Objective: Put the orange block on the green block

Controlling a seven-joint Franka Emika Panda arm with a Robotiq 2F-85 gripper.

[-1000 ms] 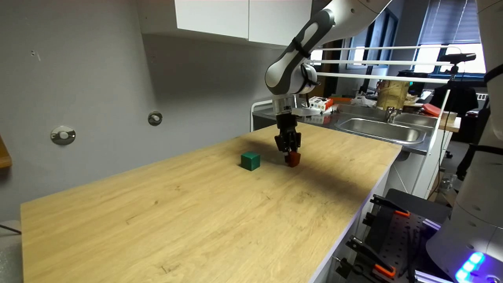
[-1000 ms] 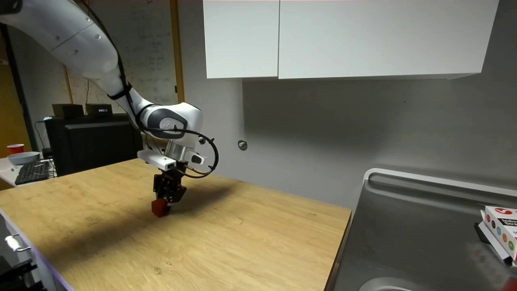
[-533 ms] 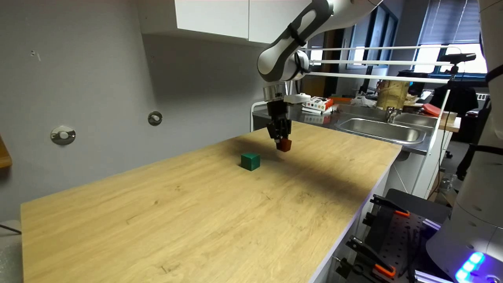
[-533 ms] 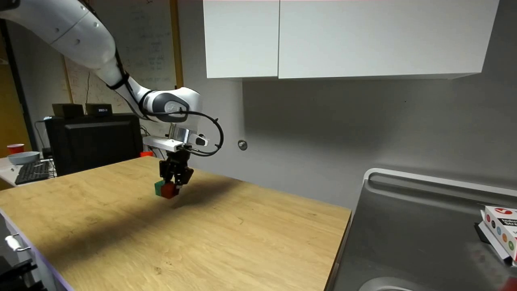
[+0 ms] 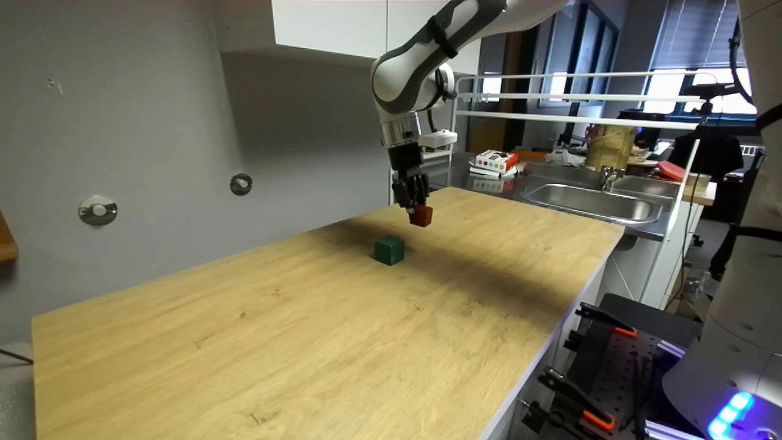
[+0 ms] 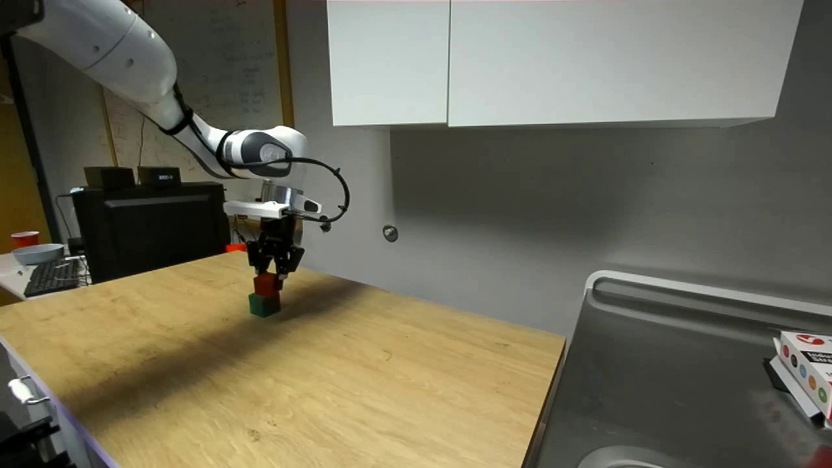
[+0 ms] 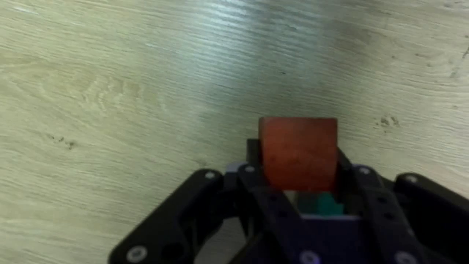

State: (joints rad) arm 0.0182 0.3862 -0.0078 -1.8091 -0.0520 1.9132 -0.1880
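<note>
Since a second ago the orange block (image 5: pixel 421 216) has risen above the desk (image 5: pixel 244 342) and come nearer to the green block (image 5: pixel 390 251), the arm (image 5: pixel 409 72) and the claw (image 7: pixel 298 157) travelling with it. Both fingers (image 7: pixel 269 203) are clamped on opposite sides of the orange block, which hangs from their tips. The green block sits on the desk where it did. In an exterior view the orange block (image 5: pixel 421 216) is higher than the green one and off to its right, with desk showing between them. In an exterior view the orange block (image 6: pixel 265 283) comes right above the green block (image 6: pixel 264 305), its bottom meeting the other's top along the line of sight; half a second ago it hid part of that block's side. Taken together, the two are near but apart. The wrist view, blurred around the claw, shows a patch of the green block (image 7: pixel 329 204) between the fingers, lower than the orange one. A dark shadow (image 6: pixel 201 354) stretches over the desk. Past the desk are a metal sink (image 5: pixel 589 203) and a white and red box (image 5: pixel 495 161); a keyboard (image 6: pixel 52 276), a pale bowl (image 6: pixel 38 254) and a red cup (image 6: pixel 25 239) show in the background.
</note>
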